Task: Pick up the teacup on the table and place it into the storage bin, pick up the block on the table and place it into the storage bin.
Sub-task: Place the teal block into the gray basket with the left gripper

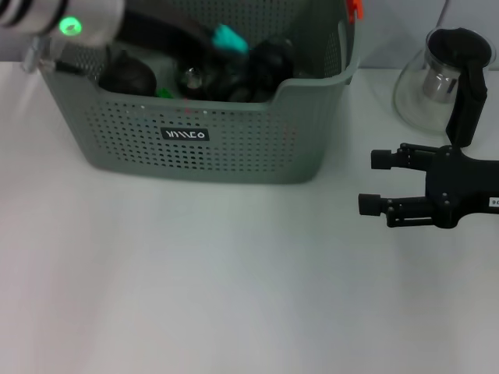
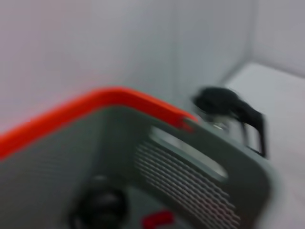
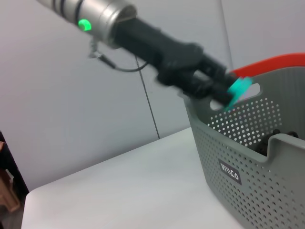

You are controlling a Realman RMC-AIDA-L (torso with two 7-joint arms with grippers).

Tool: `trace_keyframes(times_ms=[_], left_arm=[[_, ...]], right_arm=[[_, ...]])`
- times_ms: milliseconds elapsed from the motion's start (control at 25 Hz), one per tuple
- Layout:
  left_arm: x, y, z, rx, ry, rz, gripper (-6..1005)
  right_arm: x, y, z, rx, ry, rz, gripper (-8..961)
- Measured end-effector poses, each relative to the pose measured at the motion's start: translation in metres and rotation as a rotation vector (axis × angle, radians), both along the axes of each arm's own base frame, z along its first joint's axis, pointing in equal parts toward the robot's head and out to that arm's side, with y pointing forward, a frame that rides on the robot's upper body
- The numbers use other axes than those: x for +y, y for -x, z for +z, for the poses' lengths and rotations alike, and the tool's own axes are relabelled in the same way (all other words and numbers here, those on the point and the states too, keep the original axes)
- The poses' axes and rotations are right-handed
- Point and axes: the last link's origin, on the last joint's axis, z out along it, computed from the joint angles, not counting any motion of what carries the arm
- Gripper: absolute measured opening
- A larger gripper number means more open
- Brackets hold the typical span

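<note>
The grey-green storage bin stands at the back of the white table, left of centre, with several dark things inside. My left gripper reaches over its open top from the back left, shut on a small teal block. The right wrist view shows the same: the left gripper holds the block just above the bin's rim. The teacup is not on the table, and I cannot pick it out among the dark things. My right gripper stands open at the right, apart from the bin.
A glass teapot with a black lid and handle stands at the back right, behind my right gripper. The left wrist view shows the bin's wall, a dark round object inside, and the teapot beyond it.
</note>
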Motion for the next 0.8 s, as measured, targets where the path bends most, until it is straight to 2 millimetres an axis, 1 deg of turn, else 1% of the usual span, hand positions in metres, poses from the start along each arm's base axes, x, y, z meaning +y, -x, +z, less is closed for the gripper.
trace_keyframes(times_ms=[40, 200, 280, 320, 360, 440, 480, 560, 800], left_arm=[[0.005, 0.004, 0.001, -0.005, -0.019, 0.008, 452], [0.037, 0.020, 0.005, -0.021, -0.138, 0.038, 463], [0.051, 0.028, 0.004, -0.024, -0.170, 0.061, 468], [0.064, 0.037, 0.001, -0.018, -0.192, 0.088, 470], [0.064, 0.037, 0.001, -0.018, -0.192, 0.088, 473], [0.078, 0.050, -0.006, 0.009, -0.205, 0.131, 478], [0.078, 0.050, -0.006, 0.009, -0.205, 0.131, 481], [0.084, 0.056, -0.009, 0.019, -0.232, 0.157, 486], [0.089, 0.056, -0.005, -0.007, -0.300, 0.160, 502]], right_arm=[[0.000, 0.000, 0.000, 0.000, 0.001, 0.001, 928], [0.000, 0.002, 0.000, -0.003, 0.008, 0.010, 928], [0.000, 0.003, 0.001, -0.004, 0.015, 0.019, 928], [0.000, 0.003, 0.001, -0.004, 0.015, 0.019, 928], [0.000, 0.003, 0.002, -0.004, 0.017, 0.019, 928], [0.000, 0.003, 0.004, -0.003, 0.022, 0.019, 928], [0.000, 0.003, 0.004, -0.002, 0.023, 0.018, 928], [0.000, 0.003, 0.004, 0.001, 0.025, 0.015, 928], [0.001, 0.003, 0.004, -0.001, 0.025, 0.006, 928]])
